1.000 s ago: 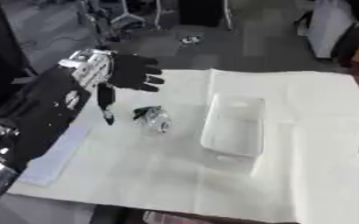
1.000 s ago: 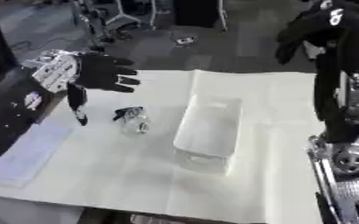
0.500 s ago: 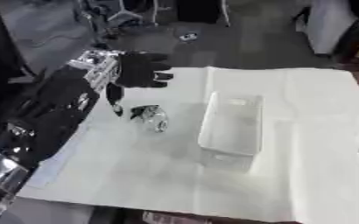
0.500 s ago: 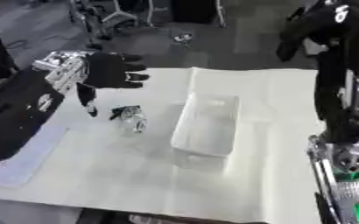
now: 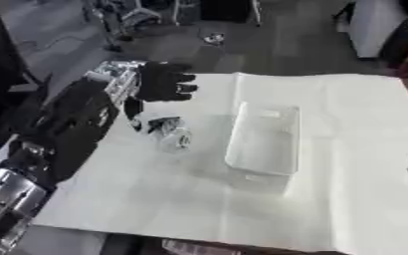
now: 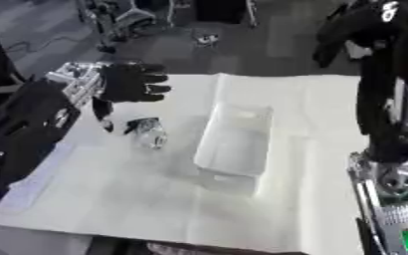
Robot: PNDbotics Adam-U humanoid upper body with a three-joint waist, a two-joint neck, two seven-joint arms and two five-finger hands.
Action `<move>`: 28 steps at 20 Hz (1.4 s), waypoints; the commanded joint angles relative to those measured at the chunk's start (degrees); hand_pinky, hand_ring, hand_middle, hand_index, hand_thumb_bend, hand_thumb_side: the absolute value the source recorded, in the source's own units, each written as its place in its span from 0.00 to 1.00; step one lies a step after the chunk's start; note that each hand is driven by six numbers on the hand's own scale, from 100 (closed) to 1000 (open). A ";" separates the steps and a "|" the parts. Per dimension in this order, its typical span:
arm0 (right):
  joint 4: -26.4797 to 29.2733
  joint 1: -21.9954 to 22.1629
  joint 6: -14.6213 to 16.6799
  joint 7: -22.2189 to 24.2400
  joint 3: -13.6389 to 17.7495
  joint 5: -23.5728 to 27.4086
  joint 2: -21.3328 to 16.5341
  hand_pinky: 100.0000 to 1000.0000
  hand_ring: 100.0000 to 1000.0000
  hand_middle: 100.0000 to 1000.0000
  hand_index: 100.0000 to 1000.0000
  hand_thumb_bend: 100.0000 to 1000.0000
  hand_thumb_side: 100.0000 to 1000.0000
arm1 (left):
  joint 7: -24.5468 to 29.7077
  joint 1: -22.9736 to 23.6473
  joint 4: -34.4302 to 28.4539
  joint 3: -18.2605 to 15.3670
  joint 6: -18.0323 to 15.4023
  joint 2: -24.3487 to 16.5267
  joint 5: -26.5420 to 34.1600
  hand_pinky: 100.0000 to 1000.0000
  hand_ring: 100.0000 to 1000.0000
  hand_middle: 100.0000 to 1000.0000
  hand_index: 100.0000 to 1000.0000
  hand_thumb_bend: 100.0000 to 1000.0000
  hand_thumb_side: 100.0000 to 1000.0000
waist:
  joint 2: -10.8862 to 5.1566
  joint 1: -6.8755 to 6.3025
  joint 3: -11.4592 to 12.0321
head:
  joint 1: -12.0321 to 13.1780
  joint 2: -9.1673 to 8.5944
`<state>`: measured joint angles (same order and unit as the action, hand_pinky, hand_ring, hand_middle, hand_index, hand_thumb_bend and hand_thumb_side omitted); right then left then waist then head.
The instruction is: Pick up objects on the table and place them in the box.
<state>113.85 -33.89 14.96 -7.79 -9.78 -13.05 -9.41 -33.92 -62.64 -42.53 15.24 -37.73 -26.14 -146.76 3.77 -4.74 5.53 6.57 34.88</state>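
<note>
Crumpled clear object (image 5: 170,133) lies just below the open, spread left hand (image 5: 161,82), beside the box (image 5: 264,137) (right hand (image 6: 357,31) raised, unclear).

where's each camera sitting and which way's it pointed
Left eye view: in the robot's head, looking down at the white-covered table; the left arm and open left hand come in from the left, above a small crumpled clear object.
Right eye view: the same head, set slightly to the right, looking down too; the raised right hand also shows at upper right, fingers drooping.
Both share the clear box, the object and the left hand.
</note>
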 commanded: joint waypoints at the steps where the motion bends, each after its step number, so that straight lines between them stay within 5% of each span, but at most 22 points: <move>1: 0.74 -1.39 0.21 0.10 -0.07 0.33 0.42 0.25 0.22 0.29 0.44 0.37 1.00 | -7.83 -0.39 0.61 -1.18 -6.73 0.16 -0.68 1.00 1.00 1.00 1.00 0.72 0.83 | -0.51 0.26 -0.08 | 0.21 -1.59; 8: 0.74 -1.75 0.32 0.16 -0.08 0.42 0.70 0.25 0.22 0.29 0.44 0.37 1.00 | -8.39 1.82 3.21 -1.42 -5.82 2.66 -2.37 1.00 1.00 1.00 1.00 0.71 0.84 | -0.21 0.56 -0.34 | -0.51 -3.05; 28: 0.74 -2.85 0.42 0.26 0.15 0.84 1.71 0.25 0.22 0.29 0.44 0.37 1.00 | 12.85 -1.90 6.10 -7.38 -2.25 1.83 5.22 1.00 1.00 1.00 1.00 0.79 0.88 | 1.91 2.18 -1.20 | 3.21 -2.95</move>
<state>113.85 -35.52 15.20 -7.57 -9.78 -12.45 -7.99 -21.82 -62.77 -35.85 8.58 -40.02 -22.61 -142.49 6.47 -2.55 4.31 8.98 32.60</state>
